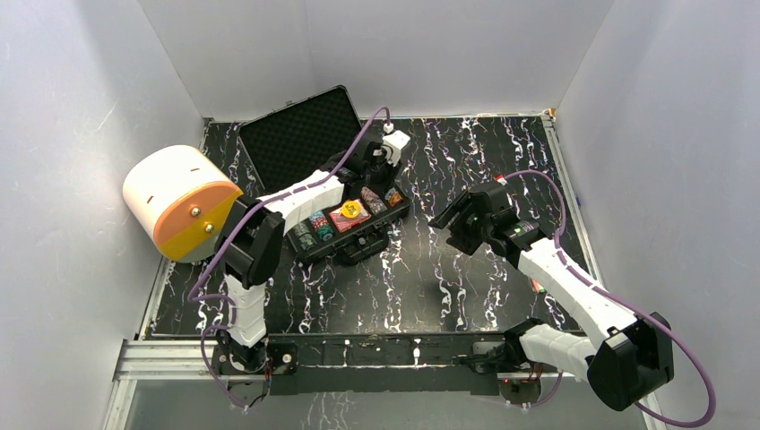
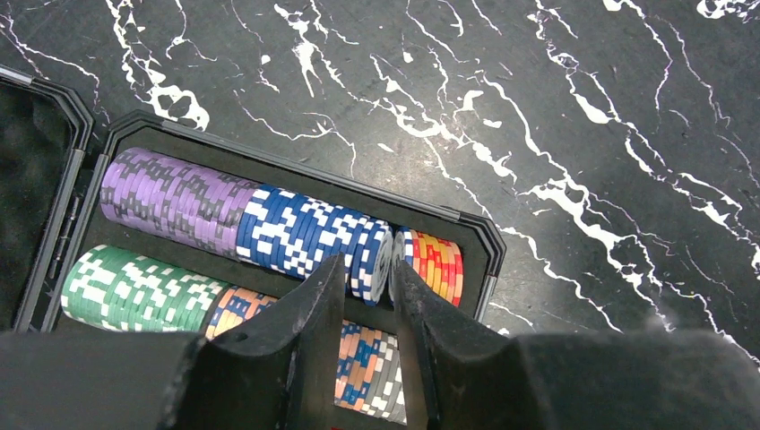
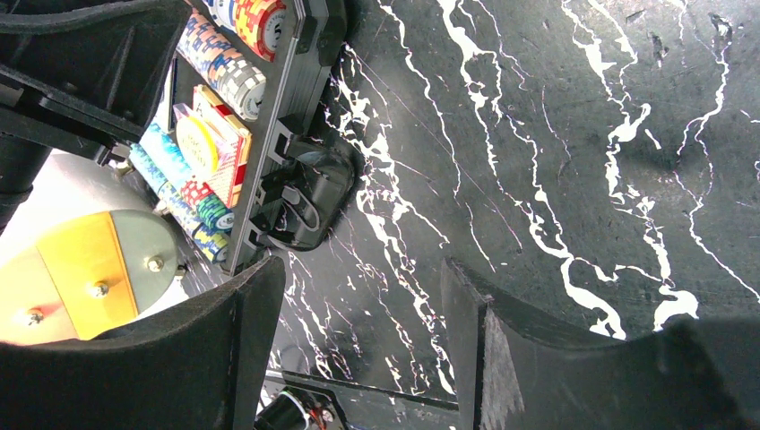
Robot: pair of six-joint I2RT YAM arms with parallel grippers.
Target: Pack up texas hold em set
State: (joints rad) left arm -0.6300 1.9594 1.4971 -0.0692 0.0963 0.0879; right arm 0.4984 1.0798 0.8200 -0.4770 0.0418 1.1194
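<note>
While the white-and-orange cylinder (image 1: 179, 202) sits at the left edge of the marbled table (image 1: 466, 296), the black case (image 1: 296, 139) lies open just to its right. Its long axis runs from near-left to far-right, the foam lid is tipped back toward the far-left, and the handle (image 3: 309, 193) faces the arms. Rows of poker chips (image 2: 305, 233) stand on edge across that axis, and the yellow button (image 1: 350, 209) rests on the card deck (image 3: 228, 148) at mid-tray. The left gripper (image 2: 367, 269) hangs over the tray's far-right end. Its fingers are only slightly parted, with the end chips of the blue row showing between the tips; whether they touch cannot be told. Well right of the case, the right gripper (image 3: 358, 305) hovers above the table, fingers wide apart, holding nothing.
</note>
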